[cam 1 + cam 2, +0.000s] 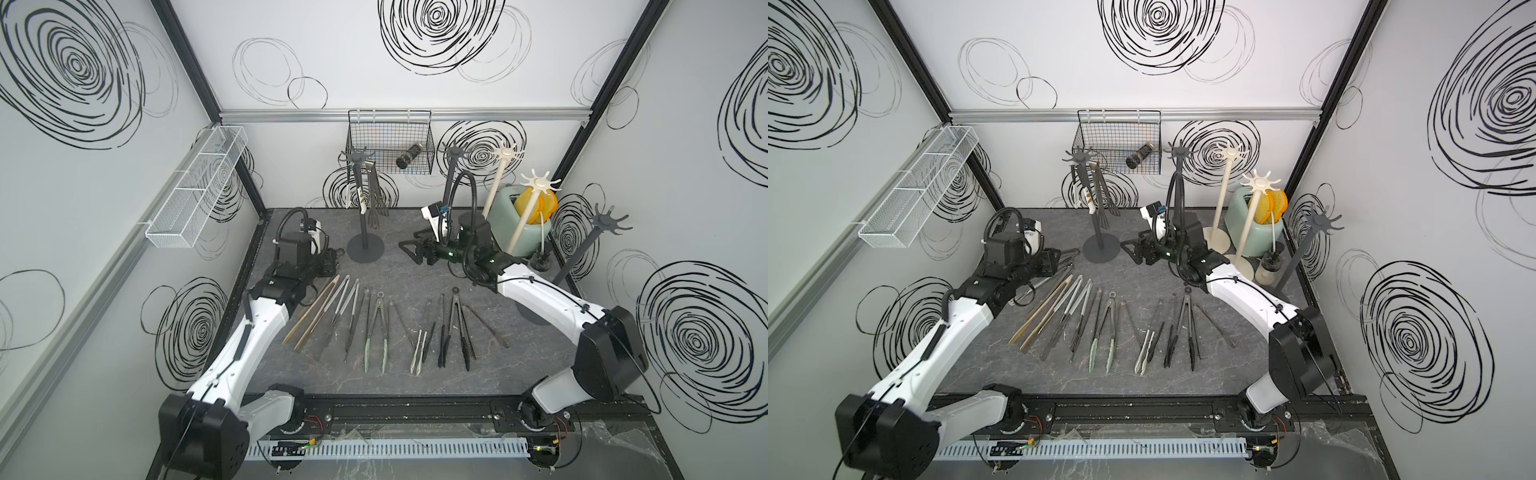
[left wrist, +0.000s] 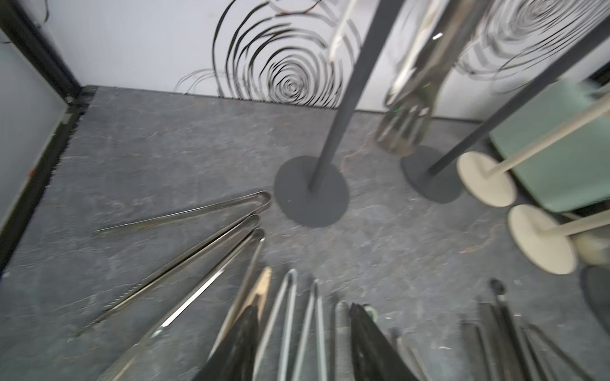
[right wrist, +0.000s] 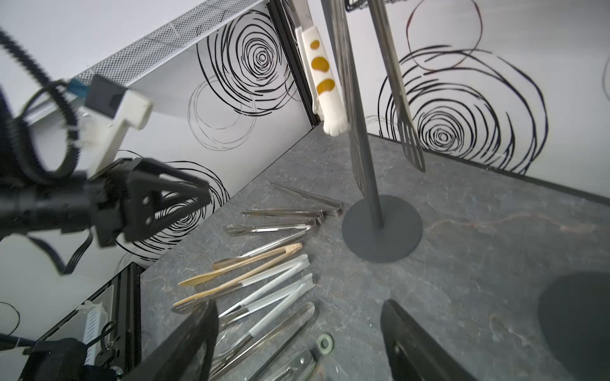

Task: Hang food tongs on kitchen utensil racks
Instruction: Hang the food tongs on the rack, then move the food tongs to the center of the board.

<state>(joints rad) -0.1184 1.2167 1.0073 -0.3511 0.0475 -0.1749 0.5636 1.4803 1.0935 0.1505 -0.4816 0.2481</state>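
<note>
I see most of the food tongs (image 1: pixel 416 355) lying in a fanned row across the middle of the counter (image 1: pixel 540 357). A few hang from the dark grey rack (image 1: pixel 365 251) near the back edge. My left fingers (image 2: pixel 241 343) stand apart and empty over the row's left end. My right fingers (image 3: pixel 406 339) gape wide, holding nothing, near that rack's base.

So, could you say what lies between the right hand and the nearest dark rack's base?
Only bare tabletop, in both top views, between right hand and rack base.
</note>
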